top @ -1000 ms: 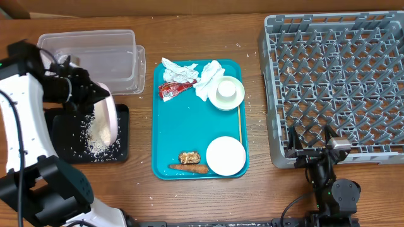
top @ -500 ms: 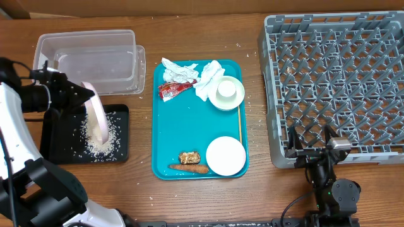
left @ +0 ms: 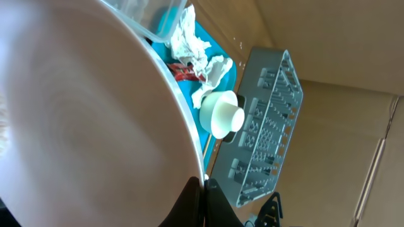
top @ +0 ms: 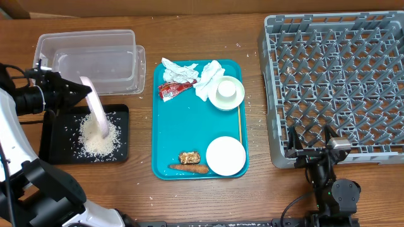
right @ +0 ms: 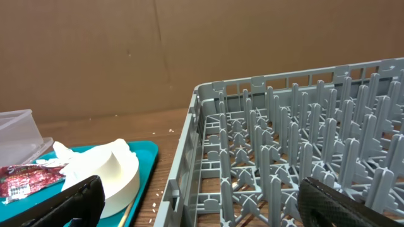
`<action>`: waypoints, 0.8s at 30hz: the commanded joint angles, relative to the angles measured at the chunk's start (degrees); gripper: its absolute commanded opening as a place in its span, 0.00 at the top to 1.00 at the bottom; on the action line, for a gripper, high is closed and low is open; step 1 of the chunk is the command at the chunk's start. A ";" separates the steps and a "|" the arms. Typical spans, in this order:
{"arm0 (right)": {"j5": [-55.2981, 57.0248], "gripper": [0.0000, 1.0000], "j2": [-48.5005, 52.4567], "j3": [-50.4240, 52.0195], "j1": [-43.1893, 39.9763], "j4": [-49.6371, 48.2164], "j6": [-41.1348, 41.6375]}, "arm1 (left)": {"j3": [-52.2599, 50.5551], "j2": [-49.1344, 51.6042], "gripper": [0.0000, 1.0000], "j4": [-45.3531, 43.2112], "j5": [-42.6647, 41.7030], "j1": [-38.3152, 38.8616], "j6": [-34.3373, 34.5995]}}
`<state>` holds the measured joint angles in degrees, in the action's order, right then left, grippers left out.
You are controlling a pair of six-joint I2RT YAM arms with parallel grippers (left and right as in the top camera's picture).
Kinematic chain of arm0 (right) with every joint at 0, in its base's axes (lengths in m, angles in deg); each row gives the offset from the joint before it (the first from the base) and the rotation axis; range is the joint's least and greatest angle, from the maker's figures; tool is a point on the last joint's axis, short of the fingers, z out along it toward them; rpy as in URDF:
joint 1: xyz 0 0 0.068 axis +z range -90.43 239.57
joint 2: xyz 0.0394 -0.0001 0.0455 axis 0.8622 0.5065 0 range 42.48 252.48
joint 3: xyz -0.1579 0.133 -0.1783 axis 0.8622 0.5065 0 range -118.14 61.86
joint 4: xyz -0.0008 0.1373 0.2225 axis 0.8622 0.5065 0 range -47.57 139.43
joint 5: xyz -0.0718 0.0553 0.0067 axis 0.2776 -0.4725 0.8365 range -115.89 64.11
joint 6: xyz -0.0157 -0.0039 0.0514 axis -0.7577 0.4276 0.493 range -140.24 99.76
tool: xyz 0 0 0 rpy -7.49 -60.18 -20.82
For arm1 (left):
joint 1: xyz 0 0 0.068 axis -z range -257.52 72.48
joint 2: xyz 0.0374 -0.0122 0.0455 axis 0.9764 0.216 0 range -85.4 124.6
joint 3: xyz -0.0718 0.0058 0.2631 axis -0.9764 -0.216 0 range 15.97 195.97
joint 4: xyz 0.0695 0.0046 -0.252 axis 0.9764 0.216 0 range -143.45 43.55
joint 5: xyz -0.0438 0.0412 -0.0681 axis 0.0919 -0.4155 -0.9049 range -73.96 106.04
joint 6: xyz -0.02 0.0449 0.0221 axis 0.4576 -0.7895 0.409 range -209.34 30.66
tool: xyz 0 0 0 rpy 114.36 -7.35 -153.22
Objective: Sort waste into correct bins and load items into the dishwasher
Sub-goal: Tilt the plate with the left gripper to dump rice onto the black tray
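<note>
The overhead view is bright and even, with only soft, short shadows along the edges of the teal tray (top: 177, 139) and the dish rack (top: 334, 75); the wooden counter (top: 252, 195) looks matte and detail stays crisp out to the corners. In the left wrist view the pink plate (left: 82, 113) sits so close that it blurs into a smooth pale wash, while the rack behind is sharper. In the right wrist view the right claw (right: 201, 198) has dark, soft-focused fingers (right: 63, 202), and the rack is sharp
</note>
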<state>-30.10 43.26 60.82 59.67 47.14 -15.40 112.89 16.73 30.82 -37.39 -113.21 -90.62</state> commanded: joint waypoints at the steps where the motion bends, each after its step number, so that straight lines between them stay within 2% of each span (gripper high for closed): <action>1: 0.31 0.00 -0.61 0.57 0.31 -0.22 -0.20 | 1.49 -1.51 0.96 0.02 -2.49 -1.07 -0.46; 9: 0.31 0.00 -0.61 0.57 0.31 -0.22 -0.20 | 1.46 -1.51 0.96 -0.17 -0.42 -1.22 1.27; 19: 0.31 0.00 -0.61 0.57 0.31 -0.22 -0.20 | 1.44 -1.40 0.96 0.55 -3.72 -1.62 0.15; 21: 0.31 0.00 -0.61 0.57 0.31 -0.22 -0.20 | 1.44 -1.40 0.96 1.18 -6.56 -1.62 -2.73; 24: 0.31 0.00 -0.61 0.57 0.31 -0.22 -0.20 | 1.42 -1.40 0.96 1.16 -4.52 -1.81 -1.79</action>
<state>-30.10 43.26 60.82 59.67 47.14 -15.38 112.89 16.73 31.21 -39.95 -114.39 -91.27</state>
